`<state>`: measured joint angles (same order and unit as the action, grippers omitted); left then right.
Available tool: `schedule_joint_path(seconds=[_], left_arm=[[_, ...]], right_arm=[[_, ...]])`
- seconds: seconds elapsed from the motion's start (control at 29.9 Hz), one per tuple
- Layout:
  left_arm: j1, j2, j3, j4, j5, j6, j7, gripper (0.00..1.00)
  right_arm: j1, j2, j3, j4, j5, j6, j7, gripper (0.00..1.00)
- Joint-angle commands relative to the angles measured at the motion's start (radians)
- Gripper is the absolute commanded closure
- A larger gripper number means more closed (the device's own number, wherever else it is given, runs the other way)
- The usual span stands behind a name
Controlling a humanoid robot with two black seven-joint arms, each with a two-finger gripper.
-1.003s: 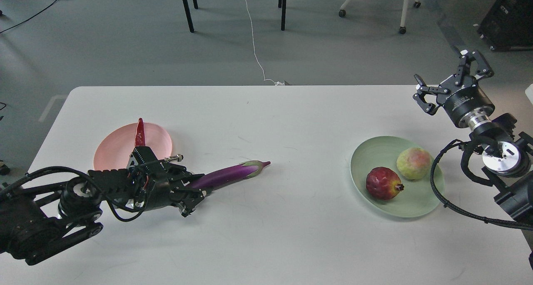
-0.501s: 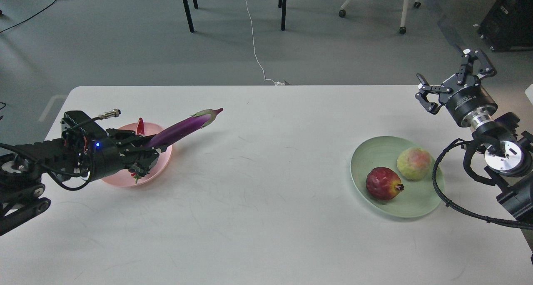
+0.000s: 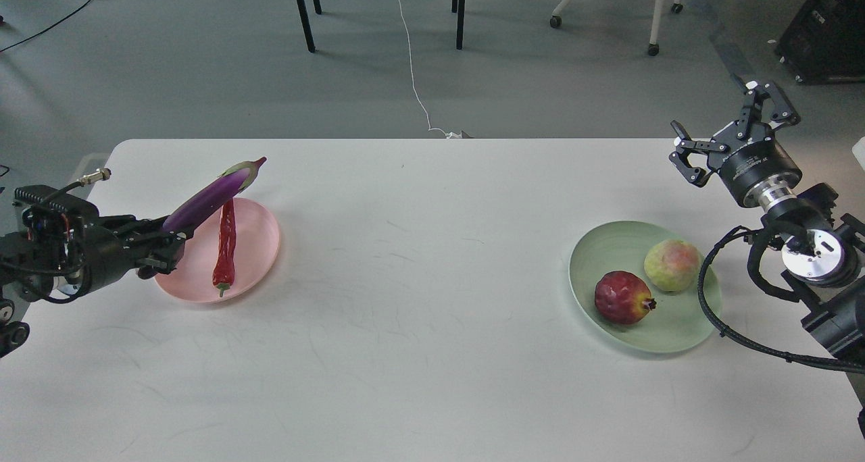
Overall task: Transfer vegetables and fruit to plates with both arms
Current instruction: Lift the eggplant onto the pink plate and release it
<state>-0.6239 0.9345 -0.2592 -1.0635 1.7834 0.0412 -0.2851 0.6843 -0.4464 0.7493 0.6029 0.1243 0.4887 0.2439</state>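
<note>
My left gripper (image 3: pixel 162 242) is shut on the blunt end of the purple eggplant (image 3: pixel 213 195), which slants up and right above the pink plate (image 3: pixel 260 236). The red chili pepper (image 3: pixel 225 247) lies on that plate. The pale green plate (image 3: pixel 608 246) at the right holds the dark red fruit (image 3: pixel 622 298) and the yellow-green fruit (image 3: pixel 671 265). My right gripper (image 3: pixel 726 127) is open and empty, raised beyond the table's right far corner, away from the green plate.
The white table (image 3: pixel 419 259) spans the view. Beyond its far edge are chair legs (image 3: pixel 304 16), a white cable (image 3: pixel 412 63) on the grey floor and a black case (image 3: pixel 828 30) at the top right.
My left gripper has lifted the eggplant off the table and carried it left, over the pink plate. The arm has drawn back to the left. The right arm has barely moved.
</note>
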Motion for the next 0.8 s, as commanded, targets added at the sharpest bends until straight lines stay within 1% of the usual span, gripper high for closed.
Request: schedule_joint_path(seconds=[0.0, 0.07, 0.1, 0.13, 0.2, 0.23, 0.3, 0.33, 0.47, 0.53, 0.57, 0.6, 0.7, 0.77], left_arm=[[0.006, 0.000, 0.001, -0.010, 0.004, 0.000, -0.003, 0.55], [0.006, -0.002, 0.001, -0.010, 0.004, -0.001, -0.005, 0.54], [0.007, -0.003, 0.001, -0.010, 0.004, -0.001, -0.005, 0.52], [0.007, -0.003, 0.001, -0.010, 0.002, 0.000, -0.005, 0.47], [0.007, -0.014, 0.000, -0.010, -0.001, 0.005, -0.008, 0.21], [0.006, -0.020, -0.002, -0.010, -0.001, 0.005, -0.009, 0.17], [0.004, -0.025, -0.002, -0.010, -0.001, 0.006, -0.014, 0.16], [0.004, -0.023, -0.002, -0.010, -0.001, 0.006, -0.023, 0.16], [-0.010, -0.017, -0.018, -0.012, -0.030, 0.006, -0.081, 0.11], [-0.032, -0.017, -0.025, -0.010, -0.109, 0.006, -0.097, 0.08], [-0.057, -0.020, -0.035, -0.010, -0.171, 0.006, -0.100, 0.04], [-0.074, -0.023, -0.048, -0.010, -0.232, 0.006, -0.103, 0.02], [-0.111, -0.032, -0.074, -0.010, -0.459, 0.000, -0.103, 0.02], [-0.163, -0.055, -0.078, -0.010, -0.600, -0.001, -0.100, 0.02]], right_arm=[[0.000, 0.000, -0.001, 0.000, 0.000, 0.000, 0.000, 0.01], [0.000, 0.000, -0.001, 0.000, 0.000, 0.000, 0.000, 0.01], [0.000, 0.000, -0.001, 0.000, 0.000, 0.000, 0.000, 0.01], [-0.002, -0.002, -0.001, 0.000, 0.000, 0.000, 0.000, 0.01], [-0.002, 0.000, -0.001, 0.000, 0.000, 0.000, 0.000, 0.01], [-0.002, 0.000, -0.001, 0.000, 0.000, 0.000, 0.000, 0.01], [0.000, 0.000, -0.001, 0.000, 0.000, 0.000, 0.000, 0.01], [0.000, 0.000, -0.001, 0.000, 0.000, 0.000, 0.000, 0.01], [0.001, -0.003, 0.001, -0.002, 0.000, 0.000, 0.000, 0.01], [0.003, -0.005, 0.001, -0.006, 0.000, 0.000, 0.000, 0.01], [0.006, -0.005, 0.002, -0.008, 0.000, 0.000, 0.000, 0.01], [0.008, -0.006, 0.004, -0.006, 0.000, 0.000, 0.000, 0.01], [0.017, -0.009, 0.007, -0.011, 0.000, 0.000, 0.000, 0.01], [0.030, -0.009, 0.013, -0.015, 0.000, 0.000, 0.002, 0.01]])
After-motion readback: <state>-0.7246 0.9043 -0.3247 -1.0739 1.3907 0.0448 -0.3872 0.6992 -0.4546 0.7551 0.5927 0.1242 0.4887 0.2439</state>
